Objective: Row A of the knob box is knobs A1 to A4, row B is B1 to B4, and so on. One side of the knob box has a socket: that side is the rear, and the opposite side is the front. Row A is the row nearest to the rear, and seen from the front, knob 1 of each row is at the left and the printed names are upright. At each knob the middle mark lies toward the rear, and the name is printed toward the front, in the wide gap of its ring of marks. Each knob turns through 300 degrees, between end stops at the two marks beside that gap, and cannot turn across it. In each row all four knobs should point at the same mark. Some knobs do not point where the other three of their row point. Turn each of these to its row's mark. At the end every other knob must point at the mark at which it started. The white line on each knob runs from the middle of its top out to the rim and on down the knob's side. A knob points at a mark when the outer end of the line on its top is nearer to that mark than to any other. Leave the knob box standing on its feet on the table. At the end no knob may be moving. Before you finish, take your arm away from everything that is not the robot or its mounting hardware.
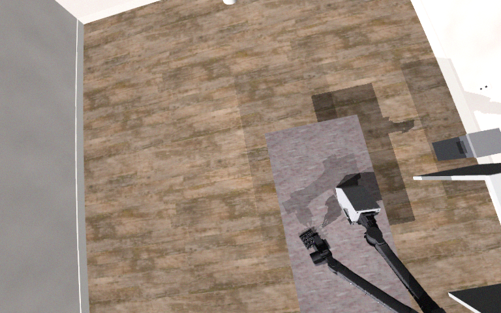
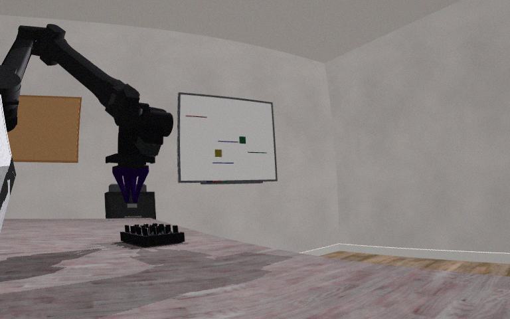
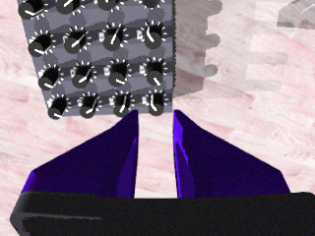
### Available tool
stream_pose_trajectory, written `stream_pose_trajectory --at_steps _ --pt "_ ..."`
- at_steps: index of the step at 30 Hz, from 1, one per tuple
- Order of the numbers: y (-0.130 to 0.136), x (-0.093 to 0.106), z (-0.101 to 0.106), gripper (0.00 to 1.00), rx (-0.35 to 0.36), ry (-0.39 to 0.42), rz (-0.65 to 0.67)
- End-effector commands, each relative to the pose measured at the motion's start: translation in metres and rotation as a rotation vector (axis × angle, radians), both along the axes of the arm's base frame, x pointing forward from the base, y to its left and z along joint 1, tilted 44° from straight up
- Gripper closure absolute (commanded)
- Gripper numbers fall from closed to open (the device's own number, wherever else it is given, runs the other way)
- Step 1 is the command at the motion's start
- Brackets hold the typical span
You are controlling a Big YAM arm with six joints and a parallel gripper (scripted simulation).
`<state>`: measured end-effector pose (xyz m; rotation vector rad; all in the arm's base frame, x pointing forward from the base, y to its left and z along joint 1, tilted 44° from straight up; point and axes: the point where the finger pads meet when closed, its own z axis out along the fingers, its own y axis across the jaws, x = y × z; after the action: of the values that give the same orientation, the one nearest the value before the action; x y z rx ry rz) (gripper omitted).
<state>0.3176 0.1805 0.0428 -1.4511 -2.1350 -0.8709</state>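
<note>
The black knob box (image 1: 306, 237) (image 2: 164, 240) (image 3: 98, 60) stands on the table. The wrist view shows its knobs in four columns, the names printed left of them and too small to read; the top knobs are cut off. In the right column, one knob (image 3: 155, 72) has its line toward the lower right; the two knobs above and below it have lines toward the upper left. In the column left of it, one knob (image 3: 118, 75) points lower right, its neighbours upper right. My gripper (image 2: 131, 202) (image 3: 156, 119) is open a narrow gap, empty, above the box.
A second black arm (image 1: 396, 266) reaches over the table (image 1: 314, 147) (image 2: 338, 293), with a white and dark box-shaped object (image 1: 360, 197) at its end, beside my arm. A dark box (image 2: 129, 210) stands beyond the knob box in the exterior view.
</note>
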Motion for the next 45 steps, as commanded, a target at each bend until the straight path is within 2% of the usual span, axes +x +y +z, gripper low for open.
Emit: stream_pose_trajectory --at_steps 1,12,21,22,28,35,39,45 --pt "-0.003 0.013 0.008 0.81 0.001 -0.027 -0.022" --pt "0.005 0.0 -0.006 0.81 -0.004 0.003 -0.003" --pt "0.01 0.0 -0.011 0.81 -0.005 0.004 -0.003" --pt "0.013 0.009 -0.004 0.81 0.001 -0.019 -0.003" --pt "0.017 0.0 -0.018 0.81 -0.005 0.004 -0.003" --pt "0.024 0.0 -0.024 0.81 -0.005 0.004 -0.003" --pt "0.028 0.007 -0.019 0.81 0.002 -0.017 -0.003" --pt "0.031 0.0 -0.03 0.81 -0.004 0.003 -0.003"
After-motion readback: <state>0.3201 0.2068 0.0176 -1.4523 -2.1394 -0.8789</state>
